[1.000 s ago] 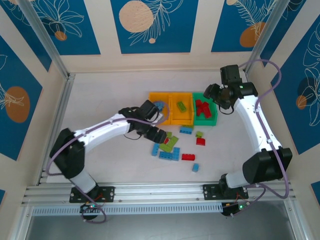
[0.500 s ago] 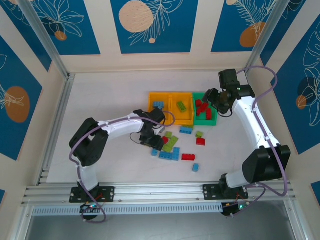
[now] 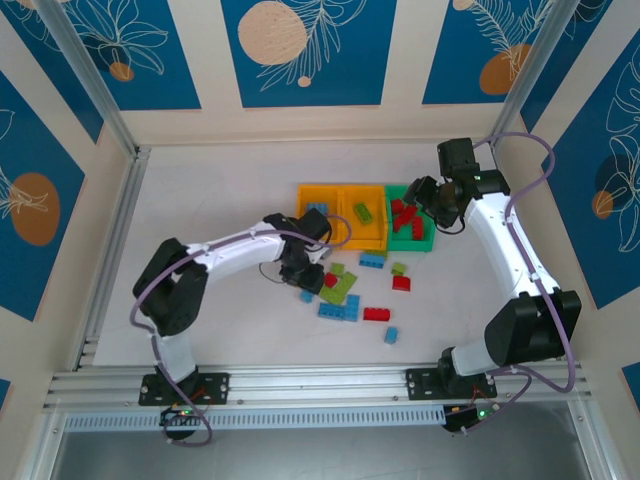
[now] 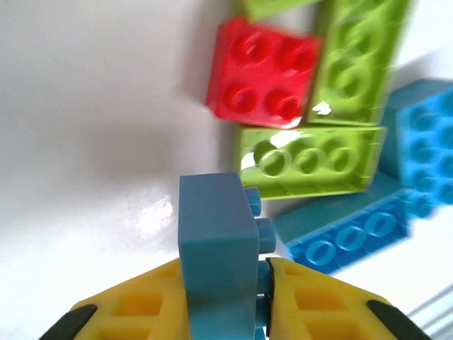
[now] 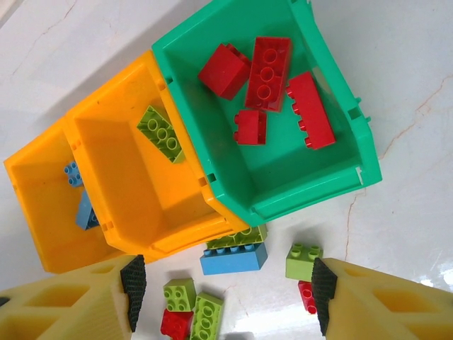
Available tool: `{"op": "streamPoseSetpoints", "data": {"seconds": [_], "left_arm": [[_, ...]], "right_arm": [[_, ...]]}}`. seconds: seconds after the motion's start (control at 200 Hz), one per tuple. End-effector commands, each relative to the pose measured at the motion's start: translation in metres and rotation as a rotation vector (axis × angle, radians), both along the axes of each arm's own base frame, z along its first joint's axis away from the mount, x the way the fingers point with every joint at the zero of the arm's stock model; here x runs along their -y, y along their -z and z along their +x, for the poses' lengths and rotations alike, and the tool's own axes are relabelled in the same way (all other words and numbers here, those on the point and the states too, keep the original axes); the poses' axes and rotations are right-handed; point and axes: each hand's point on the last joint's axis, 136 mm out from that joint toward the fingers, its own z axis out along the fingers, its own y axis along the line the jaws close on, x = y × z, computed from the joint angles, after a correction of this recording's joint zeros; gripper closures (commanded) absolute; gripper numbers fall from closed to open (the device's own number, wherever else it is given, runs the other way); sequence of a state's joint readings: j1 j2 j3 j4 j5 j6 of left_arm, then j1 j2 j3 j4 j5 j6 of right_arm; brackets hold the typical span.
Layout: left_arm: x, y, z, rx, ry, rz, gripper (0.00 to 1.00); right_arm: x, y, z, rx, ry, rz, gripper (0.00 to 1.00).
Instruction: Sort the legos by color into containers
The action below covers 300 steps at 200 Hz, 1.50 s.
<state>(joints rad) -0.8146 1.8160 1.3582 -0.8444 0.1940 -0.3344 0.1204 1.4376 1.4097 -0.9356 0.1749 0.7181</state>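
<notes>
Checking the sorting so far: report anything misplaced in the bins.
Nothing stands out. The green bin holds only red bricks, the middle orange bin one lime brick, the end orange bin only blue ones.

Left hand (image 3: 305, 280) down among loose legos (image 3: 340, 287) on the worktop (image 3: 220, 210), tips at a blue lego (image 3: 307, 296). Right hand (image 3: 418, 192) above the green container (image 3: 412, 243) of the row, red legos (image 3: 403, 215) inside.
</notes>
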Motion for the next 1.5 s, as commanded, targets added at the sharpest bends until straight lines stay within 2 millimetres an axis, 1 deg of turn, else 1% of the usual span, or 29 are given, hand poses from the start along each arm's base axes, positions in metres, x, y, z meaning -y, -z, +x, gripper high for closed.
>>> {"op": "streamPoseSetpoints", "data": {"seconds": [0.0, 0.08, 0.165, 0.285, 0.34, 0.365, 0.39, 0.43, 0.465, 0.495, 0.565, 0.62, 0.665, 0.72, 0.83, 0.9, 0.98, 1.03, 1.09, 1.17, 1.28, 1.38, 1.425, 1.495], "left_arm": [[0.000, -0.070, 0.032, 0.189, -0.007, -0.055, 0.77], [-0.006, -0.080, 0.067, 0.251, -0.045, -0.032, 0.75], [-0.006, -0.085, 0.108, 0.287, -0.093, -0.047, 0.74], [0.004, -0.090, 0.163, 0.350, -0.133, -0.084, 0.73], [0.008, -0.094, 0.185, 0.373, -0.149, -0.102, 0.70], [0.008, -0.090, 0.193, 0.376, -0.158, -0.099, 0.68], [0.009, -0.092, 0.202, 0.385, -0.168, -0.104, 0.67], [0.009, -0.091, 0.213, 0.391, -0.182, -0.106, 0.63], [0.008, -0.093, 0.220, 0.400, -0.190, -0.107, 0.57], [0.008, -0.095, 0.225, 0.411, -0.194, -0.107, 0.53], [0.008, -0.103, 0.230, 0.437, -0.193, -0.116, 0.46], [0.008, -0.113, 0.230, 0.453, -0.189, -0.129, 0.45], [0.008, -0.123, 0.226, 0.459, -0.187, -0.143, 0.45], [0.007, -0.136, 0.219, 0.462, -0.179, -0.165, 0.45], [0.006, -0.173, 0.195, 0.504, -0.155, -0.248, 0.45], [0.004, -0.198, 0.174, 0.544, -0.134, -0.321, 0.45], [0.002, -0.226, 0.146, 0.604, -0.085, -0.414, 0.45], [0.000, -0.240, 0.129, 0.647, -0.038, -0.460, 0.46], [-0.005, -0.250, 0.106, 0.695, 0.025, -0.493, 0.46], [-0.014, -0.255, 0.080, 0.757, 0.105, -0.504, 0.44], [-0.029, -0.250, 0.049, 0.812, 0.204, -0.505, 0.38], [-0.039, -0.244, 0.022, 0.858, 0.299, -0.520, 0.24], [-0.044, -0.241, 0.014, 0.883, 0.328, -0.523, 0.18], [-0.050, -0.237, 0.002, 0.922, 0.372, -0.526, 0.09]], "right_arm": [[-0.004, -0.016, -0.005, 0.043, 0.006, 0.036, 0.34], [-0.004, -0.018, -0.005, 0.046, 0.005, 0.035, 0.34], [-0.004, -0.020, -0.005, 0.045, 0.002, 0.031, 0.33], [-0.004, -0.020, -0.008, 0.037, -0.005, 0.031, 0.34], [-0.005, -0.021, -0.010, 0.035, -0.009, 0.034, 0.34], [-0.005, -0.021, -0.011, 0.032, -0.010, 0.036, 0.34], [-0.005, -0.020, -0.012, 0.028, -0.012, 0.036, 0.34], [-0.006, -0.021, -0.014, 0.028, -0.016, 0.039, 0.33], [-0.006, -0.020, -0.017, 0.022, -0.016, 0.036, 0.34], [-0.005, -0.020, -0.019, 0.016, -0.015, 0.031, 0.34], [-0.003, -0.013, -0.027, -0.011, 0.000, 0.023, 0.34], [-0.005, -0.004, -0.034, -0.038, 0.000, 0.031, 0.34], [-0.006, 0.004, -0.041, -0.064, -0.002, 0.028, 0.34], [-0.007, 0.019, -0.051, -0.109, -0.001, 0.018, 0.34], [-0.010, 0.055, -0.072, -0.201, -0.007, 0.012, 0.34], [-0.016, 0.075, -0.080, -0.240, -0.028, 0.031, 0.33], [-0.026, 0.095, -0.083, -0.287, -0.061, 0.047, 0.32], [-0.031, 0.107, -0.083, -0.319, -0.084, 0.041, 0.31], [-0.036, 0.118, -0.081, -0.352, -0.106, 0.030, 0.30], [-0.040, 0.134, -0.075, -0.383, -0.128, 0.005, 0.30], [-0.038, 0.155, -0.068, -0.427, -0.123, -0.028, 0.30], [-0.034, 0.172, -0.065, -0.462, -0.120, -0.066, 0.31], [-0.032, 0.177, -0.065, -0.473, -0.118, -0.076, 0.32], [-0.031, 0.184, -0.066, -0.494, -0.115, -0.089, 0.37]]}}
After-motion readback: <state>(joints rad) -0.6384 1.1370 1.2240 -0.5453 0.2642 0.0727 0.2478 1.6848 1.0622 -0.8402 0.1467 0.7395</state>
